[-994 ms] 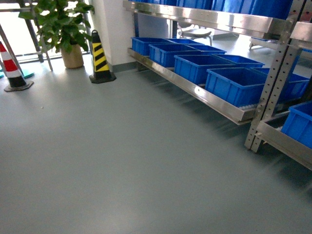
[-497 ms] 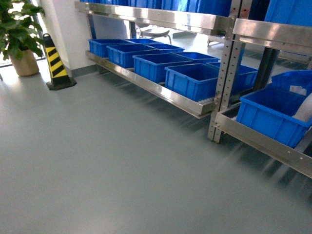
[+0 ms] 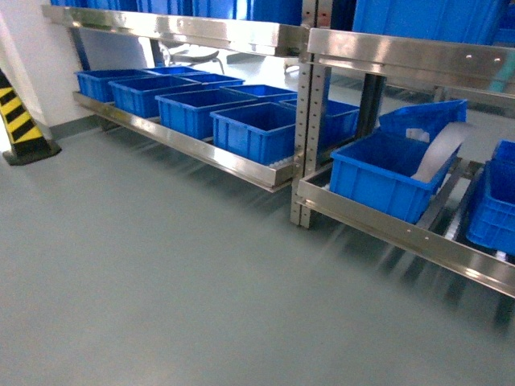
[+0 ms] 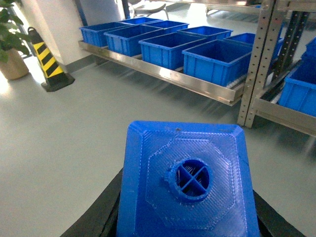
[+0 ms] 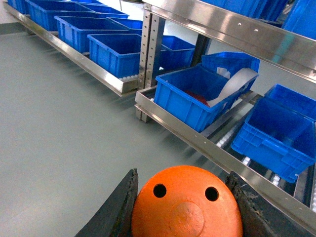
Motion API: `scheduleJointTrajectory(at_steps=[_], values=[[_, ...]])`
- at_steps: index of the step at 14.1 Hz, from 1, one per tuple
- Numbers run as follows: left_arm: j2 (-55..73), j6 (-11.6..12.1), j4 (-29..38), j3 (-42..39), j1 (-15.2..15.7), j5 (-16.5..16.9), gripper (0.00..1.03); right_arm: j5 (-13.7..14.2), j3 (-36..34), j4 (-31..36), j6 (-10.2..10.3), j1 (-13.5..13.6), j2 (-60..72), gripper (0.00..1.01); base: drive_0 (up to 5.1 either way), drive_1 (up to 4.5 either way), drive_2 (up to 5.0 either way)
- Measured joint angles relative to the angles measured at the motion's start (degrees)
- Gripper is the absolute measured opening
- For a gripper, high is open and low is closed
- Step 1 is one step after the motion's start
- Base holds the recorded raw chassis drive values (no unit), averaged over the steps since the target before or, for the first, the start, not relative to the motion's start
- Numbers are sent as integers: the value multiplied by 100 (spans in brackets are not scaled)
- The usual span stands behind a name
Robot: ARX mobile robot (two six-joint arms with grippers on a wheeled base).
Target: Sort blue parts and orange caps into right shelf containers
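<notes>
Holding a blue part (image 4: 187, 190) pinched in my left jaws | orange cap (image 5: 186, 205) pinched in my right jaws | blue crates (image 3: 386, 173) on shelf, far right.

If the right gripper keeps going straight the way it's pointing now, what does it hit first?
Likely the blue crate with the pale strip in it, on the right shelf's low rail. Bare floor lies before it; depth is unclear. The right gripper holds an orange cap.
</notes>
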Motion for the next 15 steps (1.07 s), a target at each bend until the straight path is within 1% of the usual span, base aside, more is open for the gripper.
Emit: scheduleJointTrajectory(at_steps=[15], values=[[0,0,2,0,0,2,44,2,0,0,0,0,2,44,-162,-162,-162]])
